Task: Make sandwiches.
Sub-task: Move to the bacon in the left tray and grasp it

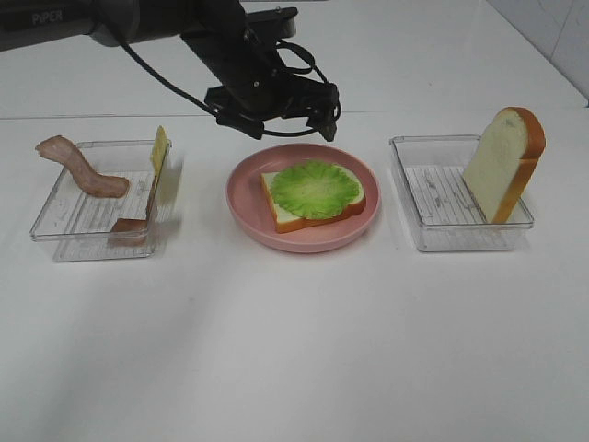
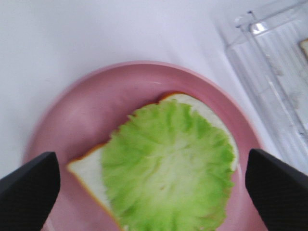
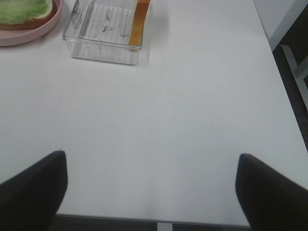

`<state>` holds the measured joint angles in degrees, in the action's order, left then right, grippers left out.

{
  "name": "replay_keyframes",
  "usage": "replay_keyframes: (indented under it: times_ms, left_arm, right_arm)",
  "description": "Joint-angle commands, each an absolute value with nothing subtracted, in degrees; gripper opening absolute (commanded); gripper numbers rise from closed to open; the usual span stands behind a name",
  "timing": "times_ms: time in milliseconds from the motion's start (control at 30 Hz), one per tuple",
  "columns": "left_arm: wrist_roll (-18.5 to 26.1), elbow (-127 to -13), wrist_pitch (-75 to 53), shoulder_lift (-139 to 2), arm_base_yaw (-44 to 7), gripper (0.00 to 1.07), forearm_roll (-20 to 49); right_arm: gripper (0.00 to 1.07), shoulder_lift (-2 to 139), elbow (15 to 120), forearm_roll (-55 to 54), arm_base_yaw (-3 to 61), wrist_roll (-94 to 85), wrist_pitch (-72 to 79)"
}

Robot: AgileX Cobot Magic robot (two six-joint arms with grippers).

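lettuce (image 1: 317,188) atop bread (image 1: 280,216), pink plate (image 1: 247,184)

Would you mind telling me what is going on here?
Sandwich-making is under way. The left hand hovers open and empty above the pink plate, where a bread slice lies topped with lettuce. Bacon and cheese wait in the left tray, another bread slice leans in the right tray. The right hand is open over bare table.
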<state>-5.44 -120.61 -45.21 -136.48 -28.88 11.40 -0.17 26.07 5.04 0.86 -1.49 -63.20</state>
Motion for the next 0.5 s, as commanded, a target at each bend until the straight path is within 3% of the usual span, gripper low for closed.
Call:
replay_keyframes:
  times_ms: [33,200,500]
  left_arm:
    - [-9.85,-123.87,-50.82,-136.36,-29.45,1.00,4.35]
    - [-10.43,-132.53,-64.29,-135.39,-29.45,0.99,-1.83]
    - [-9.97,-134.36,-75.34,-130.63,-28.99,0.99,-7.28]
  right_arm:
    - [0.92,-2.06,25.90,4.98,0.57,-1.72,-62.85]
    - [0.92,-2.06,25.90,4.98,0.57,-1.72,-62.85]
    - [0.92,-2.06,25.90,4.98,0.57,-1.72,-62.85]
